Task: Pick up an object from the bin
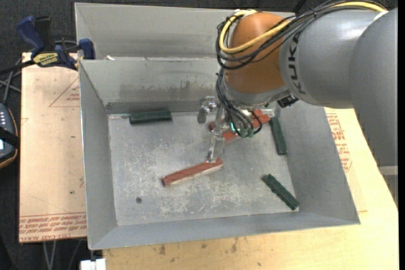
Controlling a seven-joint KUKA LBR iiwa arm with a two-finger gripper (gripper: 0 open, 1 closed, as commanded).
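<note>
Reddish-brown bar lies in the bin, gripper at its right end (touching it). Jaw opening cannot be told.

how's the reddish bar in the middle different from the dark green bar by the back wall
Colour: the reddish bar is brick red, the green bar dark green. Pose: the reddish bar lies slanted mid-floor, the green bar level along the back wall. The tool is at the reddish bar's right end; the green bar lies apart from it. Both are slim bars lying flat.
</note>
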